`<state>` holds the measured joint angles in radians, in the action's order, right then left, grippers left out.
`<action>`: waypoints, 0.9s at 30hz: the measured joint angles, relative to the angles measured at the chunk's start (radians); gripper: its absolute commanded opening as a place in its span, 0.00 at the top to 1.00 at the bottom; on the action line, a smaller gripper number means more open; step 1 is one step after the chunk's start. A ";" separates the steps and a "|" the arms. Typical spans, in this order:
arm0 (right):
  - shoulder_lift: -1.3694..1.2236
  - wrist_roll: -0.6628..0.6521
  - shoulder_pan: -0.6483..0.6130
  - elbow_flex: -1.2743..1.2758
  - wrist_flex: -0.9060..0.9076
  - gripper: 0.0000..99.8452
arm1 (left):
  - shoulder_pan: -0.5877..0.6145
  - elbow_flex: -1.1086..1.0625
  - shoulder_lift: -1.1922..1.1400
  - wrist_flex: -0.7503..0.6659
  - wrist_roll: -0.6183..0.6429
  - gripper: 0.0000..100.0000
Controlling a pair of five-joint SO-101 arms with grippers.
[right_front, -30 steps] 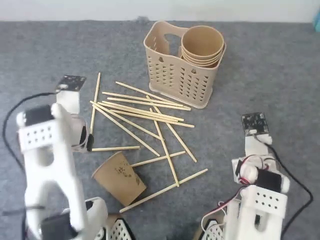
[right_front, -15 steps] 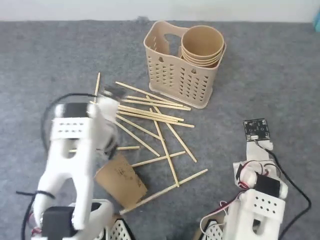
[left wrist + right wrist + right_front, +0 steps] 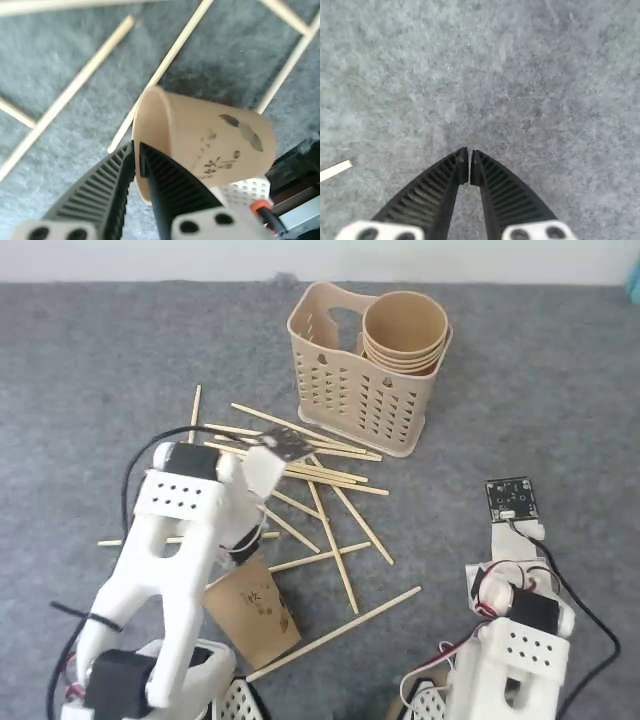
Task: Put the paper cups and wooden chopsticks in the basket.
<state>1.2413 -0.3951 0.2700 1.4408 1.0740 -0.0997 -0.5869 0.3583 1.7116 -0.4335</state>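
Swung across to the fallen paper cup (image 3: pixel 210 135), the left gripper (image 3: pixel 136 147) holds its rim between nearly closed jaws.

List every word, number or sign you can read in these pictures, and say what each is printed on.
No text can be read anywhere.
paper cup lying on its side: dark printed marks, too blurred to read.
basket: no lettering visible.

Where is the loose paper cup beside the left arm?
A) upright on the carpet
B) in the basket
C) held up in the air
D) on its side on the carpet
D: the loose paper cup lies on its side on the carpet, well short of the basket.
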 measured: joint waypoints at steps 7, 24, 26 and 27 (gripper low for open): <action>0.000 0.000 0.000 0.000 0.000 0.97 | -0.226 -0.074 0.044 0.005 -0.083 0.99; 0.002 0.002 -0.040 0.006 -0.006 0.97 | 0.203 -0.003 0.543 0.006 -0.086 0.99; 0.002 -0.020 -0.129 0.006 0.000 0.97 | 0.334 -0.003 0.601 0.006 -0.083 0.99; 0.002 -0.032 -0.178 0.006 0.000 0.97 | 0.399 -0.003 0.629 0.006 -0.086 0.99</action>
<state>1.2428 -0.4273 0.0921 1.4469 1.0740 0.2992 -0.5900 0.9874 1.7177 -0.5194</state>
